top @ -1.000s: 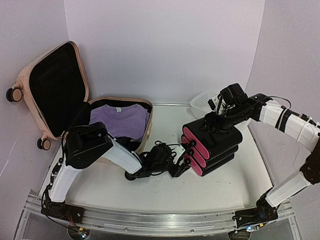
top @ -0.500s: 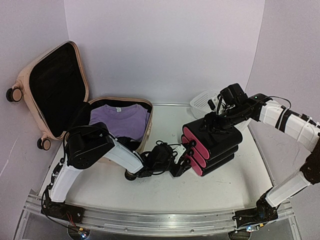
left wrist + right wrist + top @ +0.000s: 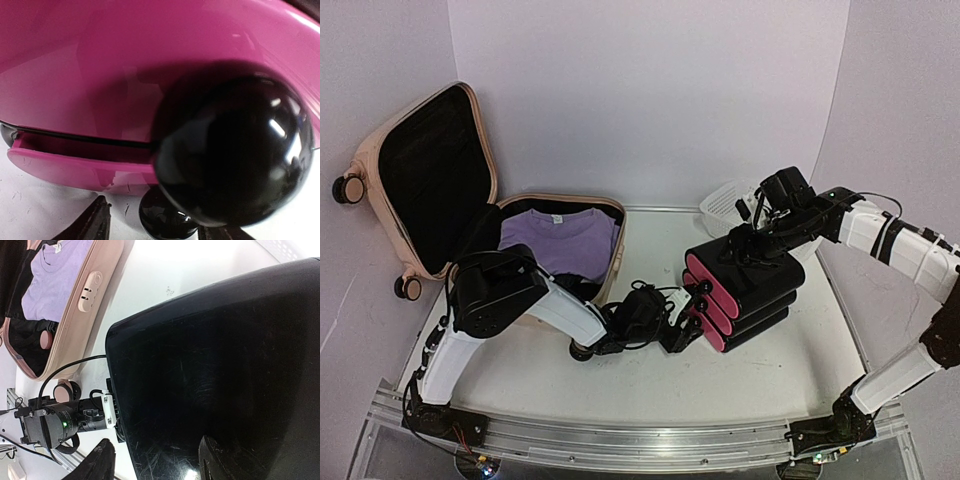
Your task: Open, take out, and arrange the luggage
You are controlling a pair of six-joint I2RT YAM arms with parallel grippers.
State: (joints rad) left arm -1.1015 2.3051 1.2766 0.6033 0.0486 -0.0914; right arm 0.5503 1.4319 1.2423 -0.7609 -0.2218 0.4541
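The pale pink luggage point(image 3: 470, 200) lies open at the left, its black-lined lid upright against the wall. A folded purple shirt point(image 3: 558, 240) lies in its base; both show in the right wrist view, the luggage point(image 3: 95, 300) and the shirt point(image 3: 55, 275). A black case with a magenta end face point(image 3: 745, 290) lies on the table at centre right. My left gripper point(image 3: 685, 325) is open at that end face, its fingers either side of a small black knob point(image 3: 167, 220), under another knob. My right gripper point(image 3: 745, 245) is open over the case's black top point(image 3: 215, 350).
A white mesh basket point(image 3: 725, 205) stands behind the black case, by the back wall. A pink wheel point(image 3: 62, 388) of the luggage sits near my left arm. White walls close in the back and both sides.
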